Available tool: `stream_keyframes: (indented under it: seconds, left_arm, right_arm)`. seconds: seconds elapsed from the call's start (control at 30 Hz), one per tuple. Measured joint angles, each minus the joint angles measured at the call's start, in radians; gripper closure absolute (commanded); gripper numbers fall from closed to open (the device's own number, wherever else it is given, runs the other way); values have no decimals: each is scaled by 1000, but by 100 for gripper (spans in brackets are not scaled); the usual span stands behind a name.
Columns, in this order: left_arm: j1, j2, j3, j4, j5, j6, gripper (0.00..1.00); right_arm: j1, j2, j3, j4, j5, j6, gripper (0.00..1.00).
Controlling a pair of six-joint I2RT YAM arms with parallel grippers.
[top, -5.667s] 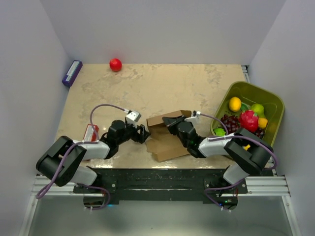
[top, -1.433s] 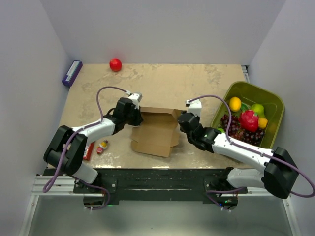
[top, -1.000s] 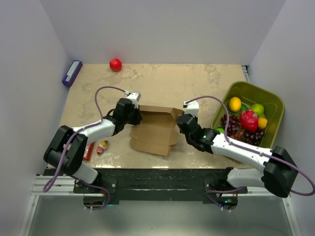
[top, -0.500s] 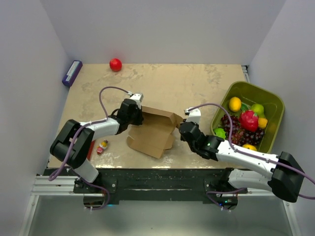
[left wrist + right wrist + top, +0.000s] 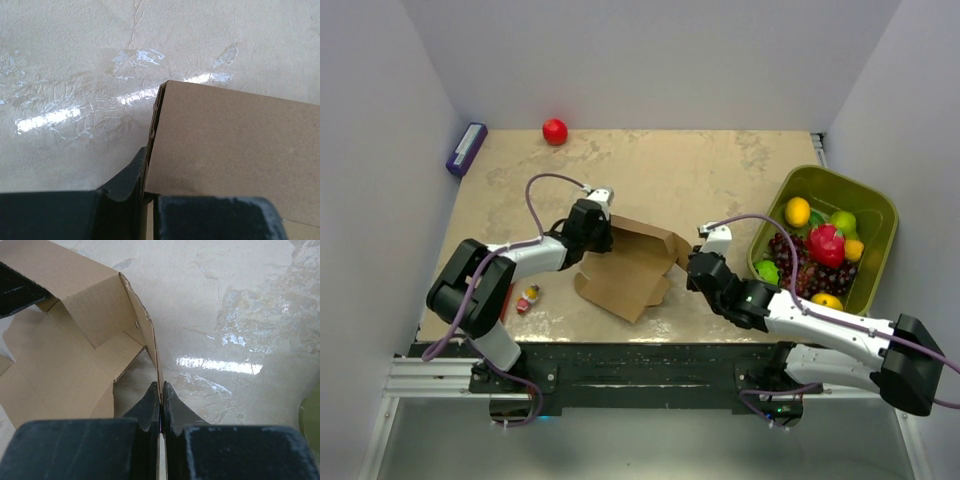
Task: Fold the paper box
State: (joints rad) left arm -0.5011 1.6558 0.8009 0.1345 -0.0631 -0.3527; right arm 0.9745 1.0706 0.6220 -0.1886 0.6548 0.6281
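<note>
The paper box is a brown cardboard sheet, partly raised into an open shell, lying askew mid-table. My left gripper pinches its far-left corner. In the left wrist view a flat brown panel runs out from the left gripper, its edge caught between the dark fingers. My right gripper holds the box's right edge. In the right wrist view the right gripper is shut on a thin upright flap, and the paper box opens to the left of it, showing inner panels.
A green bin full of toy fruit stands at the right edge, close behind my right arm. A red ball and a purple box lie at the back left. A small toy and a red pack sit beside my left arm.
Over the last second the box has swung and slid toward the near left, held by both grippers. My right arm has drawn back toward the near edge.
</note>
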Motion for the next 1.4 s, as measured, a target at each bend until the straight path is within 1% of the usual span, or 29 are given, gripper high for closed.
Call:
stream_keyframes:
  seconds: [0.17,0.53,0.6,0.77,0.97,1.13,1.17,1.23,1.27,1.4]
  left_arm:
    - [-2,9,17,-8,-4,0,100]
    - [-4,23,47,-53,-27,-4,100]
    - [-4,22,37,-31,-11,2,100]
    - [0,-17,-54,68,13,17,100]
    - [10,-19,-80,121,19,35,100]
    - [16,-18,-94,154,23,50,85]
    - [17,-18,-97,162,26,52,81]
    - [19,-18,-103,174,31,57,76]
    - [21,-17,-108,181,31,58,71]
    - [32,-17,-132,193,34,65,60]
  right_arm:
    - [7,-37,-21,-5,-4,17,100]
    - [19,-39,-24,-5,-19,35,100]
    - [19,-39,-27,-3,-18,34,100]
    - [20,-38,-39,13,-8,34,100]
    - [20,11,-51,79,5,28,100]
    - [20,55,-53,113,18,26,100]
    - [20,55,-56,117,19,25,100]
    - [20,55,-63,121,19,25,100]
    - [20,55,-69,122,19,25,100]
    - [20,56,-83,122,16,26,100]
